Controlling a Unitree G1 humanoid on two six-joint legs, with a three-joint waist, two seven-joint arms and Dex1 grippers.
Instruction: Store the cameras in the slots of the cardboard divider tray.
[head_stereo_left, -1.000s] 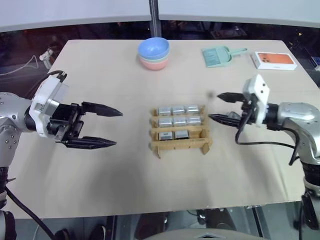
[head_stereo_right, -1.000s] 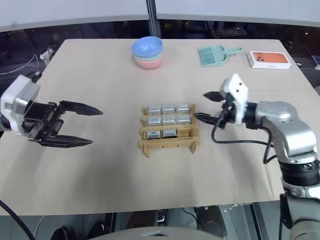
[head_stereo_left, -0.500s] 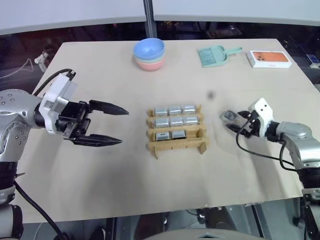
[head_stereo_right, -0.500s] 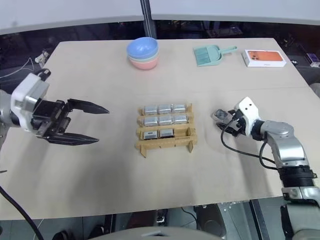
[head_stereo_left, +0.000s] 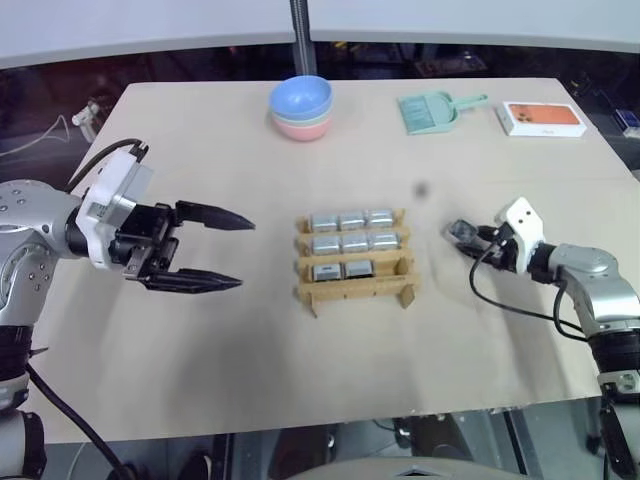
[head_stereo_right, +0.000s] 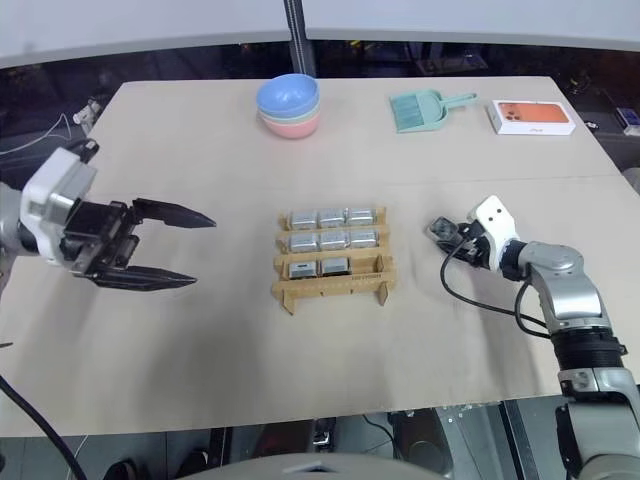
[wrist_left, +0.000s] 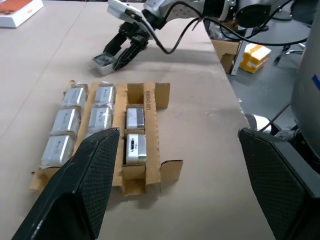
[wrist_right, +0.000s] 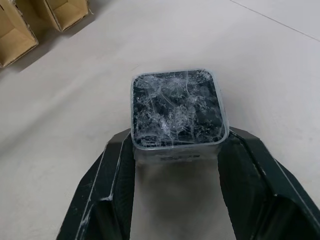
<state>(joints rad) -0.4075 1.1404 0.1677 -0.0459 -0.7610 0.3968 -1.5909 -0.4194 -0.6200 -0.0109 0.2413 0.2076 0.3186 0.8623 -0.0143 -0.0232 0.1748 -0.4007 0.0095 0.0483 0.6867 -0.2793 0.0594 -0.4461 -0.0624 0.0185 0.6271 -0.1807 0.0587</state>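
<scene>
- The cardboard divider tray (head_stereo_left: 355, 259) is seen near the middle of the table (head_stereo_left: 200, 380); it is made of brown corrugated card, with three rows of three slots and small feet at its near corners.
- Eight cameras (head_stereo_left: 353, 243) are held in its slots: three in the far row, three in the middle row and two in the near row. The near slot on the robot's right is left open.
- These cameras are shown as small boxy silver-grey blocks with rounded corners.
- A ninth camera (wrist_right: 177, 111) lies on the table to the right of the tray, well apart from it. Its black face is covered with fine white cracks or scratches.
- The right gripper (wrist_right: 176, 150) is pressed against this camera, one black finger on each side of it, low over the table.
- The left gripper (head_stereo_left: 225, 250) is held above the table to the left of the tray, its two tapered black fingers spread wide with nothing between them.
- At the far edge, stacked bowls (head_stereo_left: 301, 107) are found, blue on top, over green and pink; what they contain cannot be made out.
- A green dustpan (head_stereo_left: 436, 111) and a white-and-orange flat box (head_stereo_left: 543, 118) lie further right.
</scene>
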